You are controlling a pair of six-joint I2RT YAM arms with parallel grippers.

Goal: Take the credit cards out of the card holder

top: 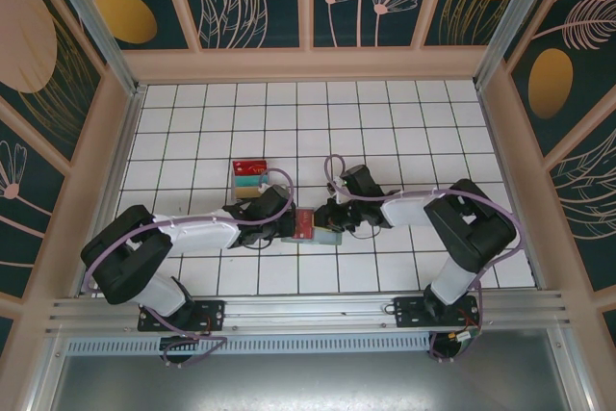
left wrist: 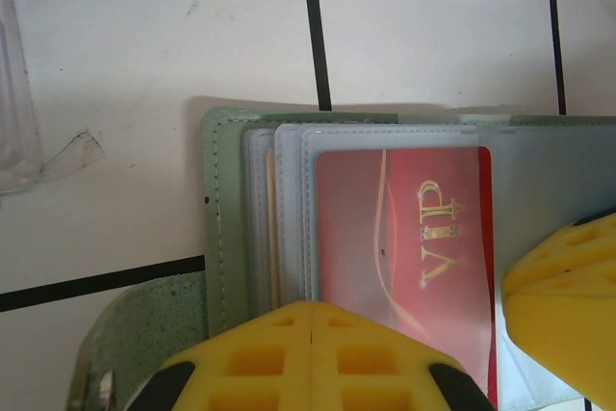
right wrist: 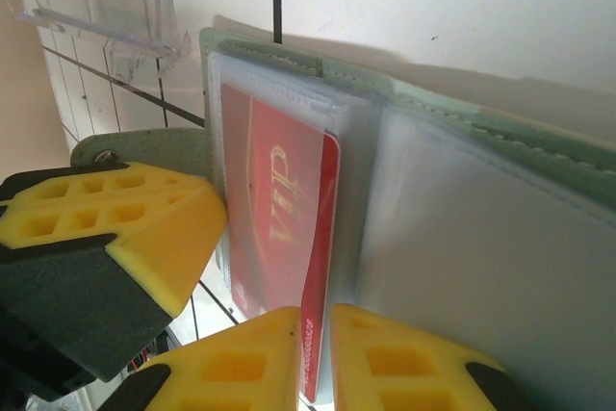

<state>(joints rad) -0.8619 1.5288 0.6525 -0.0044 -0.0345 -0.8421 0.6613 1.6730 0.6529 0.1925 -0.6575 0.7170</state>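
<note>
At card holder (left wrist: 223, 199), left fingers (left wrist: 260, 358) pressed together, right fingers (right wrist: 404, 363) part open at red card (right wrist: 320, 257)

**Tally: two grippers, one wallet, one card fully in sight**

There are two grippers, the left gripper (left wrist: 313, 326) and the right gripper (right wrist: 313, 351), one on each of two arms. One card holder (left wrist: 225, 218) lies open. Inside it, three clear sleeves (left wrist: 289, 209) show layered edges in the left wrist view. One red card (left wrist: 395, 238) can be counted for certain, and one tan sliver (left wrist: 270, 228) between sleeves may be a second. One clear tray (right wrist: 106, 16) stands nearby, and its coloured cards (top: 248, 180) show three bands: one red, one teal, one tan.
</note>
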